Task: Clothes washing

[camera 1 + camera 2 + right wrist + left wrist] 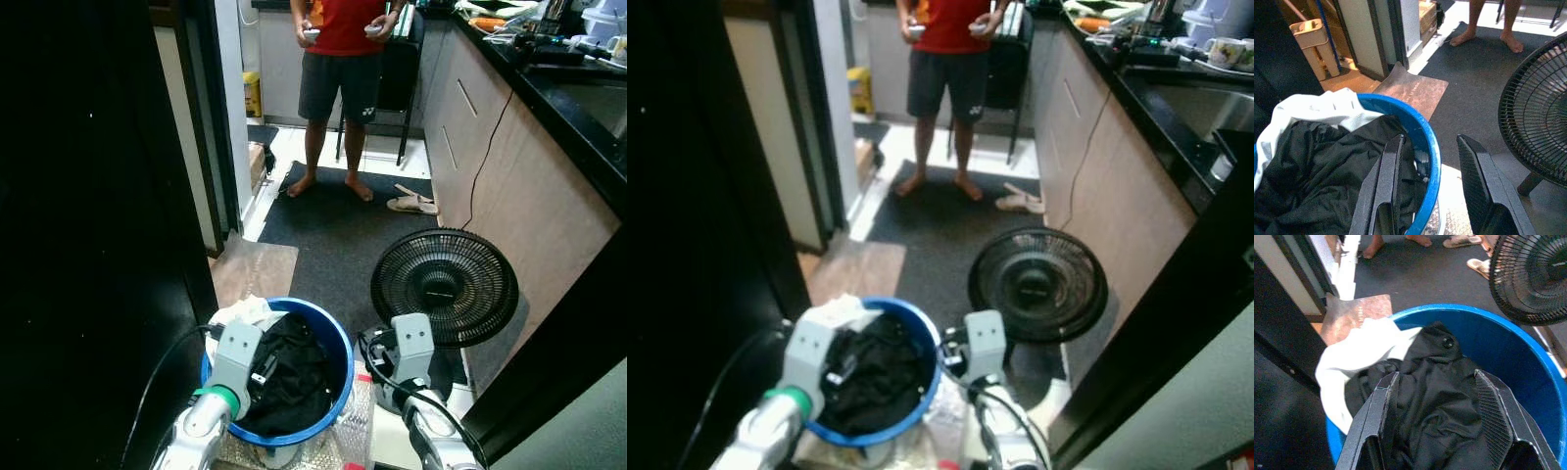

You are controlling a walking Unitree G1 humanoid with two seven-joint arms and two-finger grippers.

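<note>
A blue bucket [340, 354] stands on the floor just below me, full of black clothes [294, 382], with a white cloth [245, 311] draped over its far left rim. My left gripper [1436, 377] hangs open right over the black clothes [1440, 396], one finger on each side of the heap. My right gripper [1431, 139] is open at the bucket's right rim [1426, 133]. One of its fingers is over the inside of the bucket and the other is outside it. Nothing is held in either gripper.
A black floor fan [444, 287] stands close to the right of the bucket. A person [340, 59] stands barefoot on the dark carpet ahead, with sandals [411, 203] nearby. A kitchen counter [578, 108] runs along the right. A dark wall [88, 245] is on the left and a brown mat [257, 269] lies beyond the bucket.
</note>
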